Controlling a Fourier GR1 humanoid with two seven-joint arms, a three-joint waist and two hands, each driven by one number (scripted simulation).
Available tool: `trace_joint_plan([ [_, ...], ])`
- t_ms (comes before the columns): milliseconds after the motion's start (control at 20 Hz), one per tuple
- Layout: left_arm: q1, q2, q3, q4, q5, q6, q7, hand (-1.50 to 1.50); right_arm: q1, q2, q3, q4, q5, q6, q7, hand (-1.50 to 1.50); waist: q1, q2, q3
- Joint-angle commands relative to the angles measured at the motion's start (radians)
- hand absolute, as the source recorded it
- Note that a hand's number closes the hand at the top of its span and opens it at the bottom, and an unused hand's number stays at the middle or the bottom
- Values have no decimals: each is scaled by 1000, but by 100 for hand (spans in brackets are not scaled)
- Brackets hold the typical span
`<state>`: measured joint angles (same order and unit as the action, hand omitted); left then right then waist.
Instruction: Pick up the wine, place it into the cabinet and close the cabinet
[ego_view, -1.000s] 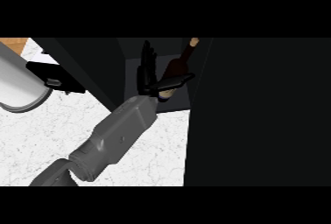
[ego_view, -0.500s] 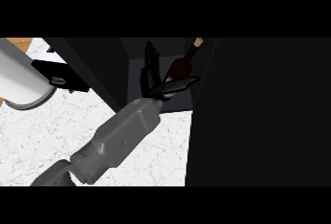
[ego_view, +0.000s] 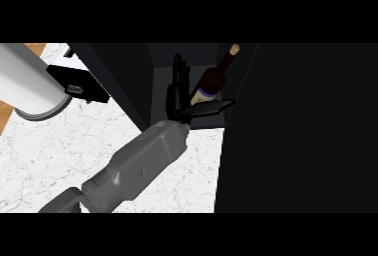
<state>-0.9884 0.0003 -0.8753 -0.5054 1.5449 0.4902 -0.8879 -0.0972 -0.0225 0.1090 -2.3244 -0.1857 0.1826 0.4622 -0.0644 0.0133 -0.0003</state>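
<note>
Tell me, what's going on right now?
Left hand open, fingers straight, beside wine bottle. Bottle standing inside cabinet. Cabinet not yet closed. Left hand near view's centre.

Soft, even light makes the white marbled table (ego_view: 66, 150) left of the cabinet (ego_view: 295, 130) bright and shades the grey forearm (ego_view: 140, 160) gently. The cabinet itself is almost black, its panels running together. Inside it the black left hand (ego_view: 176, 92) hardly stands out from the dark, and only the neck and label of the wine (ego_view: 212, 80) catch some light.
</note>
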Motion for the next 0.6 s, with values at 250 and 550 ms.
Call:
trace_joint_plan([
  [250,85,0,-56,-91,-34,23,-57,-150,8,6,25,-46,39,-41,60,-150,38,-9,0],
  [550,180,0,-92,-233,-75,96,-95,-150,-82,-4,-26,-22,9,-72,107,-150,45,-11,0],
])
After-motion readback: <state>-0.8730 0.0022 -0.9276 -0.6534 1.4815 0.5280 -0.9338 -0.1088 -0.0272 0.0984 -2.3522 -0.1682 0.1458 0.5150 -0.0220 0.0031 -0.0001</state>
